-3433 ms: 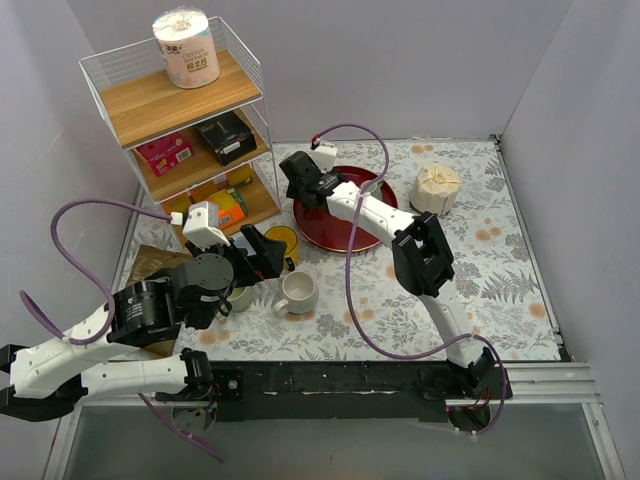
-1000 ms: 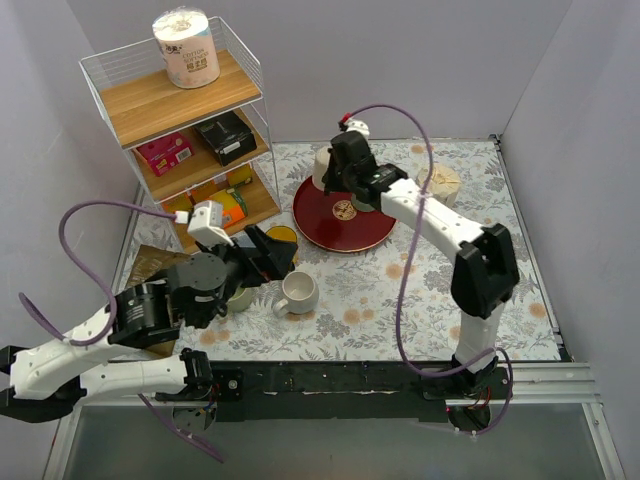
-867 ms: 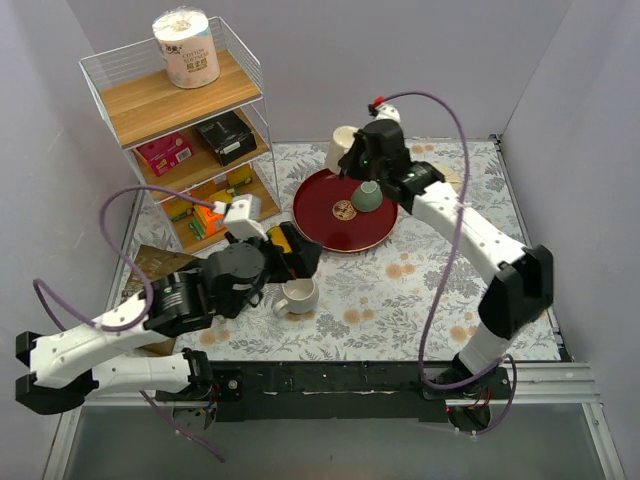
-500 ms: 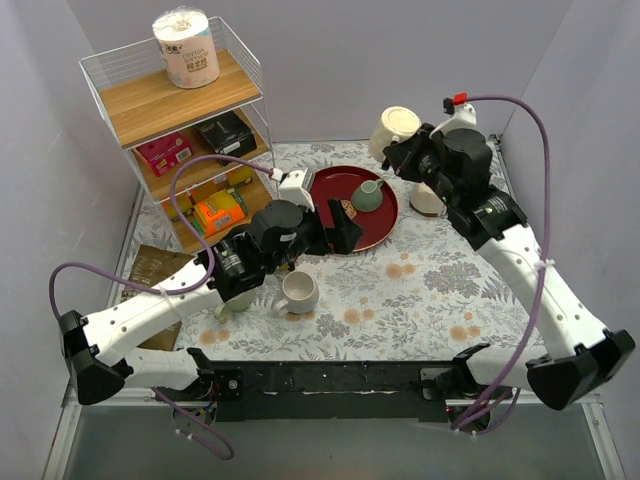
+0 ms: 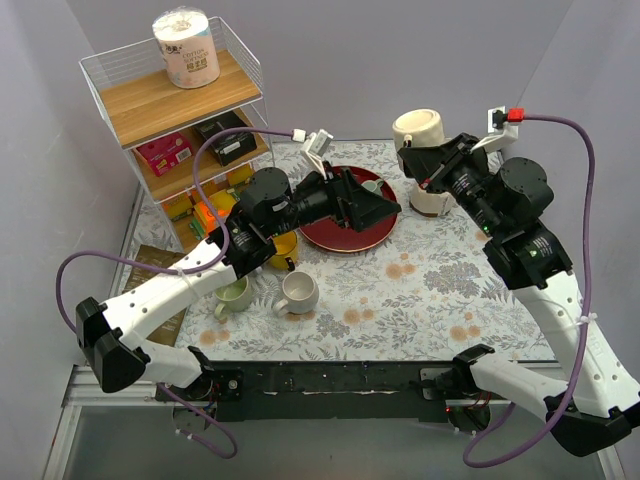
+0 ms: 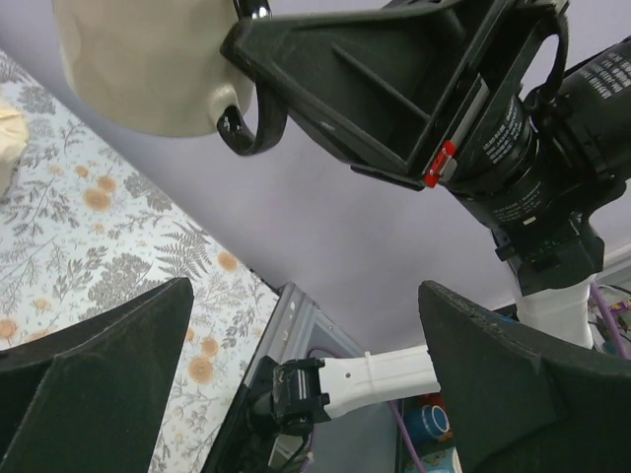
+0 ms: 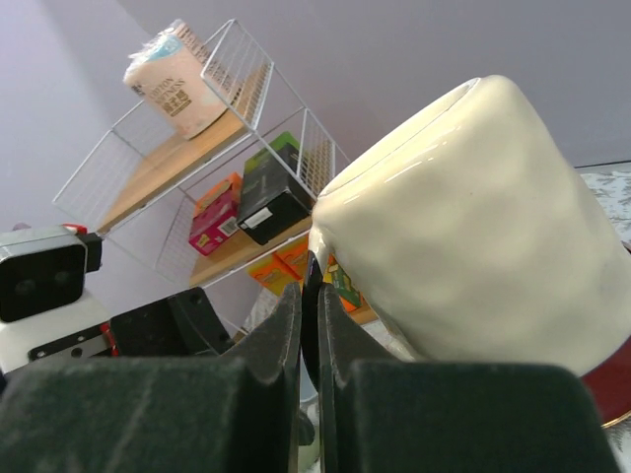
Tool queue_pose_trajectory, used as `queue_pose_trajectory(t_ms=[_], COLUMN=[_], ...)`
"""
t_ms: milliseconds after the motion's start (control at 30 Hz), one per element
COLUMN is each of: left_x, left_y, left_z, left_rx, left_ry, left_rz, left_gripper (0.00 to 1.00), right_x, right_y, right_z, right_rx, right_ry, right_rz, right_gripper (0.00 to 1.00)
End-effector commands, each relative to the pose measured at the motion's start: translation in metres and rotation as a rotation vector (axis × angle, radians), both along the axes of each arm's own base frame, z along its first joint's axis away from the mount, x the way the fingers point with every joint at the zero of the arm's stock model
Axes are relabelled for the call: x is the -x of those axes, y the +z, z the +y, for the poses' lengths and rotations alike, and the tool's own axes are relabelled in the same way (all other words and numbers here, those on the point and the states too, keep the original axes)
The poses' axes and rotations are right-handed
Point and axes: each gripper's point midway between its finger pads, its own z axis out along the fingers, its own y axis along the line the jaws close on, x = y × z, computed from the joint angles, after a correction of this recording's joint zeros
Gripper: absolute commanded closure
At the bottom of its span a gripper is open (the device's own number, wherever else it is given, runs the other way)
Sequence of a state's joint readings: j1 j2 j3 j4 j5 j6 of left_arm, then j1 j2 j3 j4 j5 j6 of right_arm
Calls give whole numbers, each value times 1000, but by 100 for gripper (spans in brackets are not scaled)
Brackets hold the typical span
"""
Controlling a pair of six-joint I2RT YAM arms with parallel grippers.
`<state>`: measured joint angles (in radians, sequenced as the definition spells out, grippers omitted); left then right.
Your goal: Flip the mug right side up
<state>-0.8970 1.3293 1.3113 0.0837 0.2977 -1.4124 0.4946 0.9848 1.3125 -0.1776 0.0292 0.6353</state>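
Because the right hand (image 5: 427, 160) was clamped on its handle (image 6: 251, 118), the cream mug (image 5: 418, 128) hung in the air above the worktop (image 5: 450, 290), free to be turned (the left hand (image 5: 378, 207) gaped empty nearby).

bright, even light — soft shadows, wrist views blurred up close

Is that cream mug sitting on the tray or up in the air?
Up in the air: the right gripper holds the mug by its handle, clear above the table.
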Motion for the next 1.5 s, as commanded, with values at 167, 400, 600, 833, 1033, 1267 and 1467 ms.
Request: queue_pose_trajectory(t_ms=[167, 400, 600, 833, 1033, 1267, 1467], left_x=[9, -32, -59, -79, -88, -97, -98], left_y=[35, 6, -19, -39, -49, -62, -73], left_z=[5, -9, -14, -12, -6, -4, -13], left_rx=[45, -115, -263, -390, -413, -400, -414], left_ry=[-45, 73, 174, 313, 471, 550, 531], left_rz=[-215, -224, -231, -241, -217, -148, -112], left_gripper=[10, 36, 48, 47, 47, 66, 91], right_x=[29, 22, 11, -1, -9, -14, -13], right_y=[61, 33, 6, -13, -30, -31, -31], right_z=[7, 17, 20, 25, 28, 24, 26], right_rx=[-157, -161, -140, -102, -112, -162, -172], right_ry=[112, 137, 110, 86, 59, 17, 27], right_rz=[-102, 3, 70, 134, 233, 243, 236], right_gripper=[99, 99, 99, 99, 99, 99, 99])
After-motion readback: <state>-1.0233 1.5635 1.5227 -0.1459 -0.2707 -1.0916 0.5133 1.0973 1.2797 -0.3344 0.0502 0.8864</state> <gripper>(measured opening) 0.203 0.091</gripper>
